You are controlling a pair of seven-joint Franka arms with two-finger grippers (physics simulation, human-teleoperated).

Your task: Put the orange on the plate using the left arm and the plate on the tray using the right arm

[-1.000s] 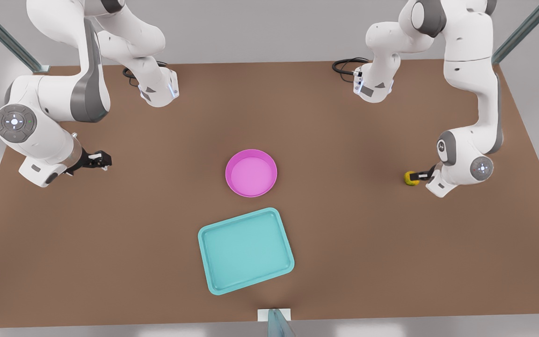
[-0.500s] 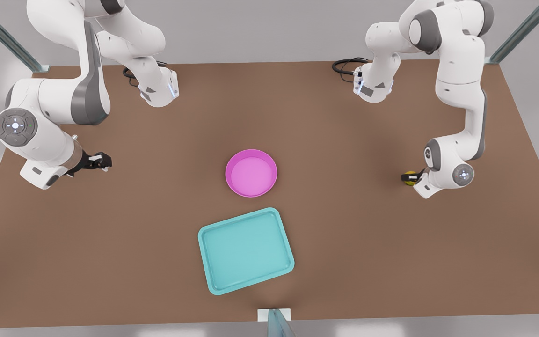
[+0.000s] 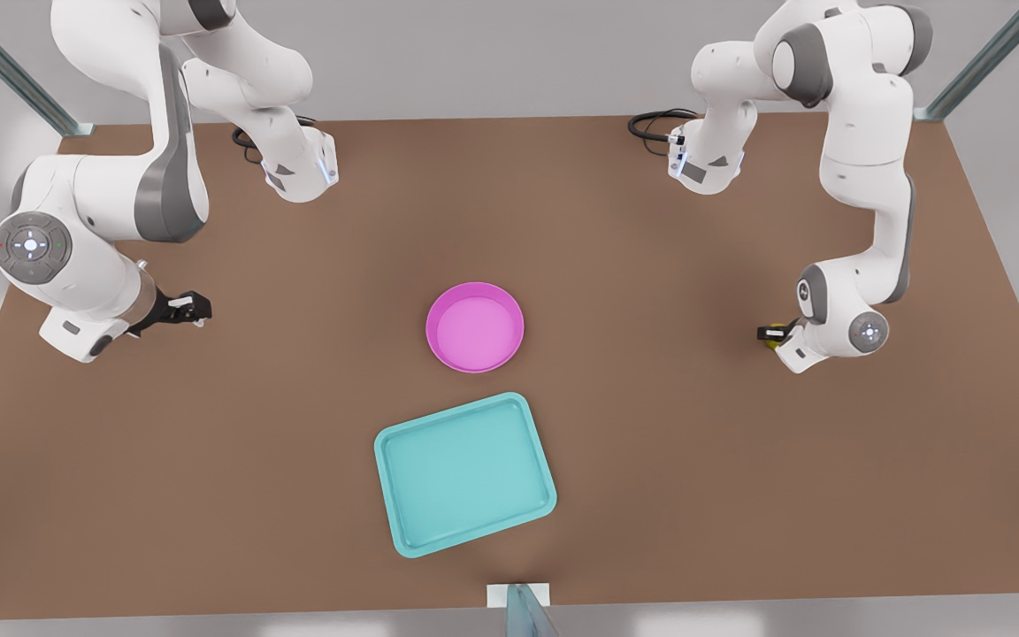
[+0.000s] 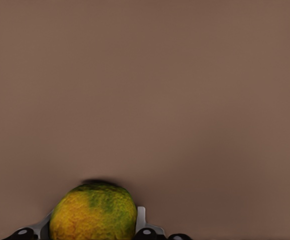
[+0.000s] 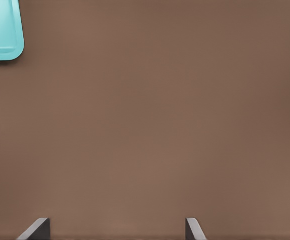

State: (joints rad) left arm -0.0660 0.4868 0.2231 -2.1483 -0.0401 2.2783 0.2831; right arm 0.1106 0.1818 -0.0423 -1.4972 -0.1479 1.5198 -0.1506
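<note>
The mottled yellow-green orange (image 4: 94, 212) sits between the fingers (image 4: 141, 220) of my left gripper (image 3: 770, 334), which is shut on it low over the table at the front view's right. In the front view only a sliver of the orange (image 3: 775, 343) shows under the wrist. The pink plate (image 3: 431, 328) lies mid-table with nothing in it. Just in front of it lies the teal tray (image 3: 388, 447), also bare; one corner of the tray (image 5: 2, 30) shows in the right wrist view. My right gripper (image 3: 195, 308) waits open at the front view's left, far from the plate.
Brown table top (image 3: 695, 460) with bare room between the orange and the plate. Two arm bases with black cables (image 3: 651, 124) stand at the far edge. A small white bracket (image 3: 518, 594) sits at the near edge.
The left arm's wrist has drawn toward the front view's left over the orange, which now shows less. The right arm has shifted only slightly.
</note>
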